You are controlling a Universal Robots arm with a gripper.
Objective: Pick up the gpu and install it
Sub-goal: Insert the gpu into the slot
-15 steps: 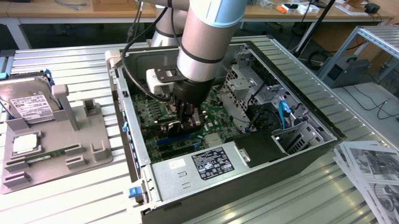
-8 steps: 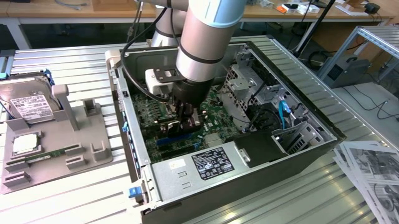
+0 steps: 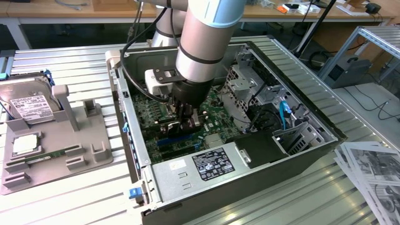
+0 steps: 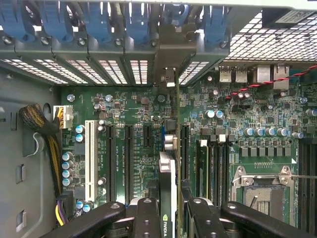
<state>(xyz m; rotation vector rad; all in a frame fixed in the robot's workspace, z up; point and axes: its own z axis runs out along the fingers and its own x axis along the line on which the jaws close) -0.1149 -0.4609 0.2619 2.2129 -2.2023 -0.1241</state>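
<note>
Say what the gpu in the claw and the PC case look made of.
gpu: seen edge-on, dark matte board, probably fibreglass laminate; small silvery cans on it. PC case: bare silvery sheet metal, thin folded edges, punched vent holes.

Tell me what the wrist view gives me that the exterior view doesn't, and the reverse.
Wrist view: the gpu edge-on, gripped by the end effector, above the expansion slots. Exterior view: the hard drive on a grey fixture at the exterior view's left, papers at its right. Both: the open case and green motherboard.
</note>
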